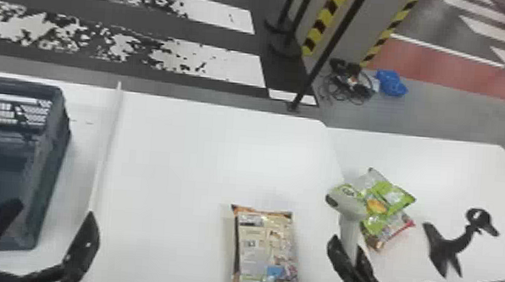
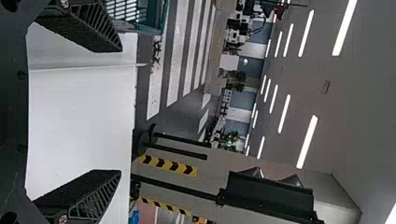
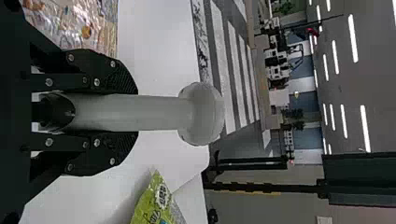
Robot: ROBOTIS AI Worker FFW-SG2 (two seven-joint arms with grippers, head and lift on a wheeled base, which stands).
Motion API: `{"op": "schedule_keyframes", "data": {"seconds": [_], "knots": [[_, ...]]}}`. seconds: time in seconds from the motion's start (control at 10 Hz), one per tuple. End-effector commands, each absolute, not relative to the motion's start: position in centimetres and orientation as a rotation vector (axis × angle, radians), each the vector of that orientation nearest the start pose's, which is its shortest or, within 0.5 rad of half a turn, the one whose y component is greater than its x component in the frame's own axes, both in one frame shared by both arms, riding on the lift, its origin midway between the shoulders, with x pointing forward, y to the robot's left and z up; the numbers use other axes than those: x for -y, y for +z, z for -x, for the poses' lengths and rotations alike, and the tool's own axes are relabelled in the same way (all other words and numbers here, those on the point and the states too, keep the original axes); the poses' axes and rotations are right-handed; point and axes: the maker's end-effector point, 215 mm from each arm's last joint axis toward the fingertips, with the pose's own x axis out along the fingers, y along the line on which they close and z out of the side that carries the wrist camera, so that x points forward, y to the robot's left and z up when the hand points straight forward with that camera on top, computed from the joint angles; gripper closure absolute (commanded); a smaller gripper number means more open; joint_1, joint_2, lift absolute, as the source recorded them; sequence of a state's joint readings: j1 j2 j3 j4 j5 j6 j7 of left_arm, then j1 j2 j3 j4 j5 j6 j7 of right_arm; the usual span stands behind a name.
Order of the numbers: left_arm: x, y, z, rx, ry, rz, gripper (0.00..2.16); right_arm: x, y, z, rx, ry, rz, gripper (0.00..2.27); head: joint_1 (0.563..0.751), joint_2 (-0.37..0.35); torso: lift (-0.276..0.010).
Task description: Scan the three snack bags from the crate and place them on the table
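At the far left I have the dark crate [image 1: 53,150] on the white tabletop [image 1: 178,158]. My left gripper [image 1: 55,210] is at the crate's near right corner in the head view, its two fingers spread wide apart. A thin, raised white strip [image 1: 106,141] runs between the crate and the middle of the tabletop. Right of it, a brown-and-beige snack bag [image 1: 267,254] lies flat near the front edge. Next comes my right gripper [image 1: 348,250], pinching the pale grey scanner [image 1: 347,206] by its handle, scanner head up. Past it, on the adjoining tabletop [image 1: 441,168], a green snack bag [image 1: 387,199] partly overlaps a red-edged snack bag [image 1: 392,231]. Farthest right of these I see a black stand [image 1: 448,245].
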State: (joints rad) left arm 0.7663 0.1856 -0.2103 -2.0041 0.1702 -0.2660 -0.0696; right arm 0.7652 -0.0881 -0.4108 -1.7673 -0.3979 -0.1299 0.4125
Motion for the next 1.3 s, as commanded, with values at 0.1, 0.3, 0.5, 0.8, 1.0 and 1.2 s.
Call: {"op": "schedule_keyframes", "data": {"seconds": [0.1, 0.3, 0.5, 0.8, 1.0, 1.2], "knots": [[-12.0, -39.3, -33.2, -0.101, -0.299, 0.175, 0.06, 34.9, -48.5, -26.6, -0.318, 0.055, -0.212, 2.20, 0.695, -0.350, -0.037], [-11.8, -39.8, -33.3, -0.107, -0.292, 0.172, 0.06, 29.3, -49.9, -25.8, -0.351, 0.148, -0.243, 2.20, 0.695, -0.350, -0.037], [-11.9, -39.7, -33.3, -0.098, -0.285, 0.173, 0.06, 25.9, -50.3, -25.1, -0.319, 0.158, -0.224, 2.20, 0.695, -0.332, -0.037], [-12.3, -39.4, -33.3, -0.073, -0.278, 0.174, 0.06, 25.5, -52.5, -23.6, -0.345, 0.103, -0.184, 2.20, 0.695, -0.288, -0.037], [-12.3, -39.4, -33.3, -0.069, -0.277, 0.174, 0.06, 25.1, -53.6, -22.5, -0.360, 0.097, -0.161, 2.20, 0.695, -0.276, -0.037], [-12.6, -39.4, -33.3, -0.065, -0.275, 0.173, 0.06, 24.6, -54.6, -22.0, -0.382, 0.098, -0.110, 2.20, 0.695, -0.274, -0.037]]}}
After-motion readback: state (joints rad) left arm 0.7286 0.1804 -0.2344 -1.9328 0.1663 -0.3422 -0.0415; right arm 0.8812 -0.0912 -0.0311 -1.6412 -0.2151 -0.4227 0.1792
